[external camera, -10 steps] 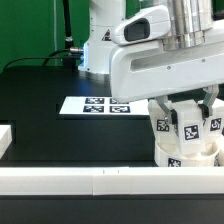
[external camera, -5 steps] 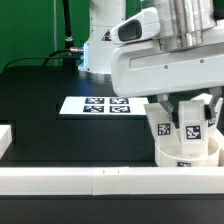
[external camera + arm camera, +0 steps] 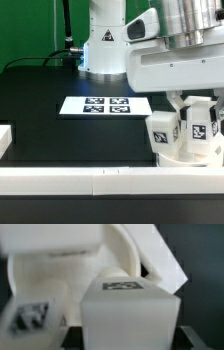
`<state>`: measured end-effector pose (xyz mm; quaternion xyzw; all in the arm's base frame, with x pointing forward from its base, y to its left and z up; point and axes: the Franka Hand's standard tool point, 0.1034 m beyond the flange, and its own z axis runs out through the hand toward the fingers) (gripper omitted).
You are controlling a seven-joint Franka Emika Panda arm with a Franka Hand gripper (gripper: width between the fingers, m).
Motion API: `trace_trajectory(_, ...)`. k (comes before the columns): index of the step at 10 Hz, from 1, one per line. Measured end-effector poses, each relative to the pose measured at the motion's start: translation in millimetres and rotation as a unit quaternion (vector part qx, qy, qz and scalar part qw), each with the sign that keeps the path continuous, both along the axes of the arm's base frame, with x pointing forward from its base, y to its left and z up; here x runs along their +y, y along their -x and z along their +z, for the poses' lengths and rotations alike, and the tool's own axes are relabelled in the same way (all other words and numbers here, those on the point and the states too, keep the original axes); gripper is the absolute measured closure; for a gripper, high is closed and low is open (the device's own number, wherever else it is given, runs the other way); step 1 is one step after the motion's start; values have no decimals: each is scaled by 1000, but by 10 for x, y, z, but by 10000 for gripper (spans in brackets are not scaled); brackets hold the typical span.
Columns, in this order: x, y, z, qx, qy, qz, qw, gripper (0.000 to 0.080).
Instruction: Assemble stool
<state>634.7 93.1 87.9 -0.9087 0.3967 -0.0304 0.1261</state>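
Note:
The white round stool seat (image 3: 190, 152) lies at the exterior view's lower right, against the front rail. White block legs with black-and-white tags stand up from it; one leg (image 3: 162, 133) leans on the side towards the exterior view's left. My gripper (image 3: 197, 110) comes down from above and is shut on the middle leg (image 3: 198, 124). In the wrist view that leg (image 3: 130, 308), its tag facing the camera, fills the gap between my dark fingers (image 3: 76, 336). My gripper (image 3: 130, 340) grips its sides. Another tagged leg (image 3: 30, 317) shows blurred beside it.
The marker board (image 3: 100, 105) lies flat on the black table in the middle. A long white border rail (image 3: 90, 180) runs along the front, with a short rail piece (image 3: 5, 140) at the exterior view's left. The robot base (image 3: 100, 50) stands behind the board.
The arm and gripper have shifted towards the exterior view's right with the held leg. The seat has slid slightly the same way, and the leg on the left now leans more.

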Motion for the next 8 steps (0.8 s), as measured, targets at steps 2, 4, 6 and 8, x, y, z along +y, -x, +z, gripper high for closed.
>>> trace_trajectory(2, 16, 11, -11, 21, -16, -90, 996, 462)
trace_trajectory(4, 51, 22, -14, 40, -27, -157, 986, 462)
trace_trajectory(6, 121, 41, -42, 68, -46, -242, 967, 462)
trace_trajectory(8, 153, 38, -66, 87, -67, -307, 945, 462)
